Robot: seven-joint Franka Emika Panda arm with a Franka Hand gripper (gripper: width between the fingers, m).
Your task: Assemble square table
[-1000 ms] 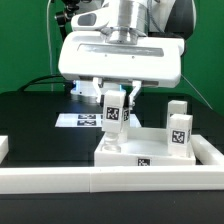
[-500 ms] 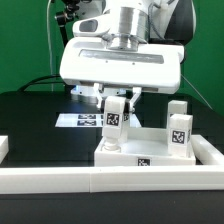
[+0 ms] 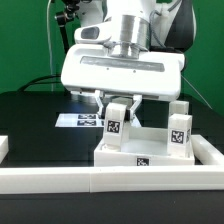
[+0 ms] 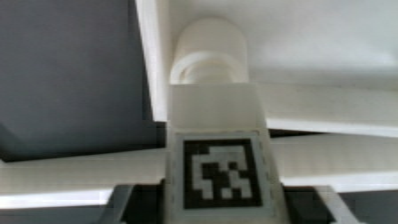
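Slab: I see the white slab (image 3: 150, 150) low and right of centre in the exterior view, flat on the black table (image 3: 40, 120), its front edge tag facing me and pressed against the white rail (image 3: 110, 180) along the bottom.
Held leg: one tagged leg (image 3: 116, 122) stands upright at the slab's near-left corner, in the middle of the frame; in the wrist view the same leg (image 4: 217, 130) runs down the centre, rounded end away from the camera, over the slab (image 4: 320, 70).
Gripper: the gripper (image 3: 117, 105) sits just above centre, fingers clenched on the leg's upper part (the tag shows between them).
Other legs: a second leg (image 3: 179, 132) stands upright on the slab at right of the frame, with a third (image 3: 178, 108) just behind it, well apart from the held one.
Marker board: the marker board (image 3: 80, 120) lies flat left of centre, behind the slab, partly hidden by the gripper.
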